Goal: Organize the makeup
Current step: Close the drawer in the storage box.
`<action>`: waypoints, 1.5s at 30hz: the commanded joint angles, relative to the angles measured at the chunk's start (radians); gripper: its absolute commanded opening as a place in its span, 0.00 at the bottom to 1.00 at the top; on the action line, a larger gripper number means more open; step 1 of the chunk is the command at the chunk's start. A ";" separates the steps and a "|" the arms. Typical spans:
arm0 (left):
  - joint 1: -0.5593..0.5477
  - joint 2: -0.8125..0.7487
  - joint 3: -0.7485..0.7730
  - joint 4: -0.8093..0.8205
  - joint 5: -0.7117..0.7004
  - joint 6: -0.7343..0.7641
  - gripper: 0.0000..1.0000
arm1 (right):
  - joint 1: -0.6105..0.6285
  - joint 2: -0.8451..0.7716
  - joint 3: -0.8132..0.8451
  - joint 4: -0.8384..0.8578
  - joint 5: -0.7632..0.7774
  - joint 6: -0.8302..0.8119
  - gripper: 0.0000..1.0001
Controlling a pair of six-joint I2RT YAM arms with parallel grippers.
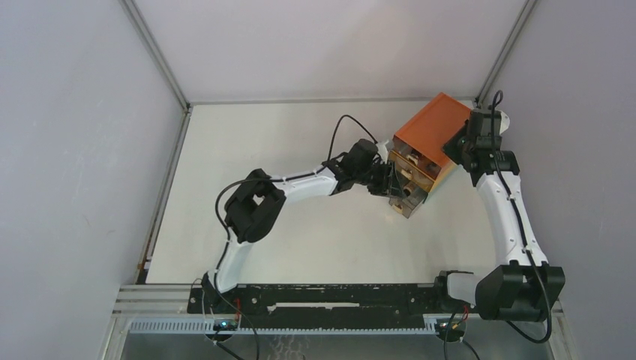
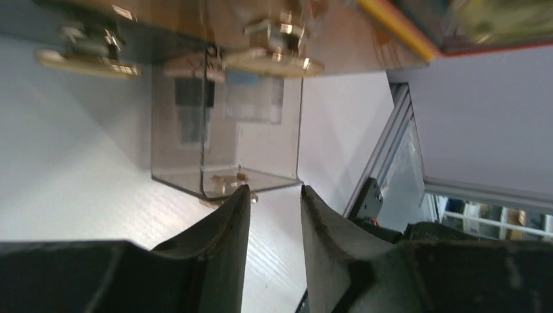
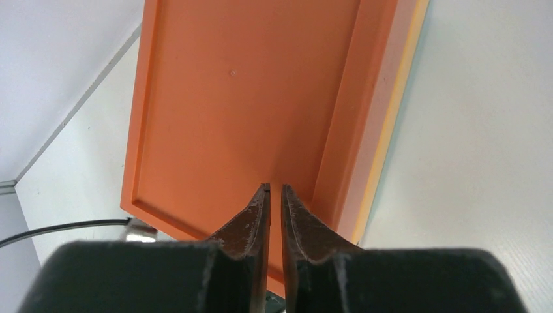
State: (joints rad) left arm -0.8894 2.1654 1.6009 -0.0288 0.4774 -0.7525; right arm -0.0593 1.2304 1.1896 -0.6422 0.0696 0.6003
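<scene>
Orange-topped box of clear plastic drawers (image 1: 431, 127) at far right of white table (image 1: 300, 240). One clear drawer (image 2: 261, 150) pulled out. Left gripper (image 2: 274, 190) at drawer front, jaws part-open, nothing between. Right gripper (image 3: 274, 188) over orange lid, jaws almost together, empty. Makeup (image 2: 192, 107): dim dark and blue shapes behind drawer wall, kind unclear.

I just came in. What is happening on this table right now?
Two robot arms work at an orange-topped drawer box. The left gripper, jaws apart, is at the front of a pulled-out clear drawer. The right gripper, nearly closed, is over the box's orange top; whether it touches, I cannot tell.
</scene>
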 commanded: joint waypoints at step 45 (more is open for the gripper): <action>0.217 -0.790 -0.601 0.053 -0.197 0.097 0.65 | 0.493 -0.198 -0.115 0.234 0.467 -0.260 0.23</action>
State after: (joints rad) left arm -0.5529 1.2407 0.9463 -0.1623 0.1673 -0.5804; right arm 0.5358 1.1603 0.9180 -0.4683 0.6308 0.3534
